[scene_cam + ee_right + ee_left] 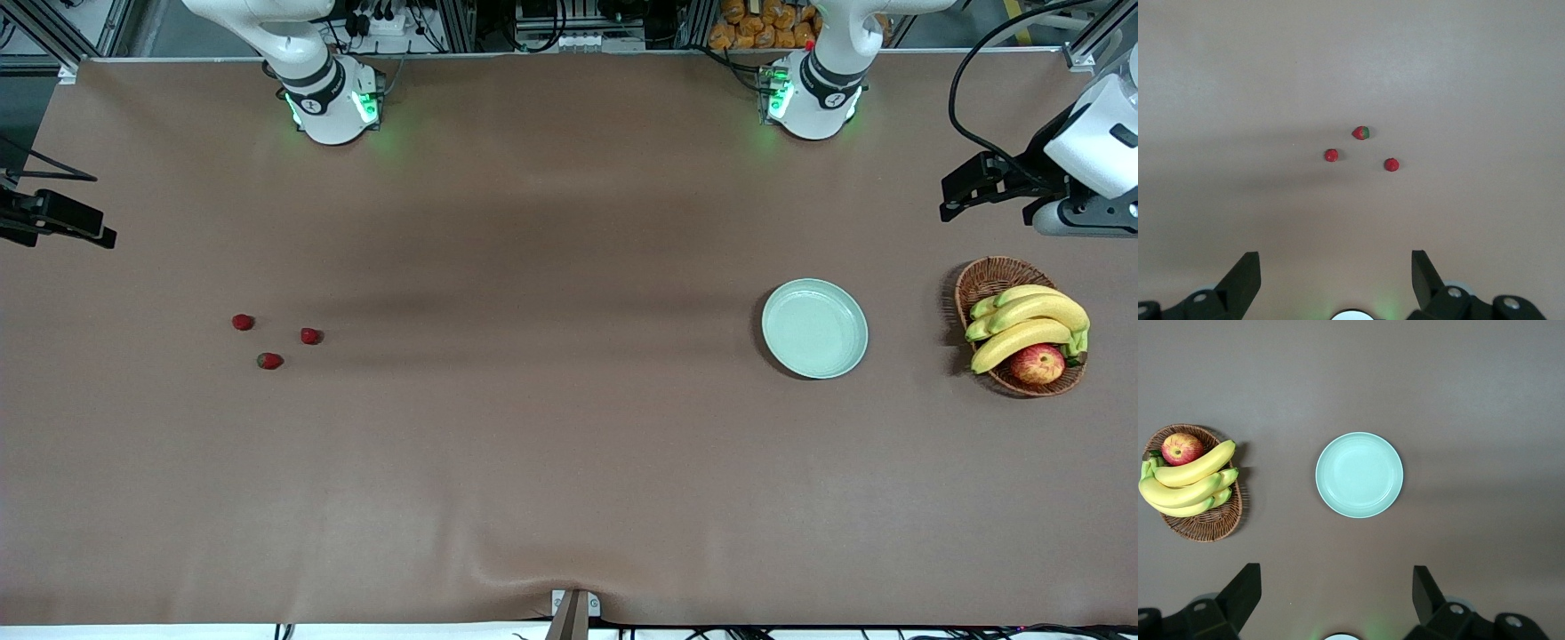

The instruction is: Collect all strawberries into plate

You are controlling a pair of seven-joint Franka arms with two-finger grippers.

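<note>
Three small red strawberries lie close together on the brown table toward the right arm's end: one (243, 322) (1391, 164), a second (310, 336) (1331, 155), and a third (269, 360) (1361, 133), nearest the front camera, showing its green cap. The pale mint-green plate (814, 328) (1359, 475) sits empty toward the left arm's end. My right gripper (1335, 263) hangs open high over the table, short of the strawberries. My left gripper (1337, 577) hangs open high over the table, short of the plate. Neither holds anything.
A brown wicker basket (996, 276) (1211, 523) with bananas (1027, 324) and a red-yellow apple (1037, 363) stands beside the plate at the left arm's end. Both arm bases (333, 107) (813, 102) stand at the table's back edge.
</note>
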